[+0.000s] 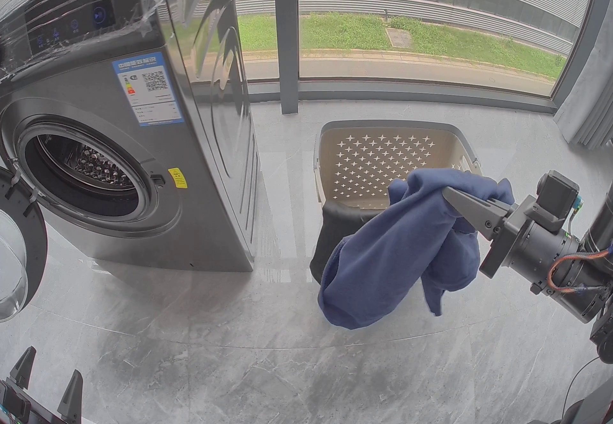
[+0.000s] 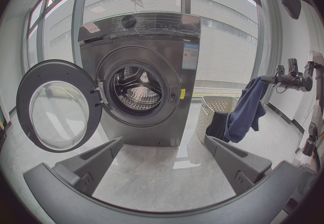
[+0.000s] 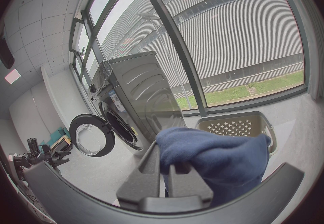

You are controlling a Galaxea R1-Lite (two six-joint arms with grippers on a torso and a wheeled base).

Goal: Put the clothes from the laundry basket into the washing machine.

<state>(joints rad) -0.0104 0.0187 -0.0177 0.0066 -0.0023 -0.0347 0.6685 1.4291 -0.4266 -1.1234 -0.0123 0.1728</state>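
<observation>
The right pincer (image 1: 456, 198) is clenching on a blue garment (image 1: 396, 246) and holding it in the air over the near rim of the basket (image 1: 383, 125). The cloth is hanging from the fingers in a thick folded bundle, its lower end dangling in front of the basket's near wall. In the right wrist view the two fingers (image 3: 148, 167) are pressing together, with blue fabric bunching over their tips.

The basket is standing on the floor (image 1: 223, 348) close to its window edge, to the right of the washer (image 1: 128, 93) and a little apart from it. A dark garment (image 1: 335, 227) is draping over the basket's near rim, partly behind the blue one.

The washer is sitting toward the floor's left side by the window (image 1: 415, 10). Its door (image 2: 57, 106) is standing wide open on the hinge and the drum (image 2: 138, 91) is showing through the round opening.

The left pincer (image 2: 163, 140) is hanging low in front of the washer, facing the opening — released, with its fingers spread wide. It is well apart from the basket and both garments.
</observation>
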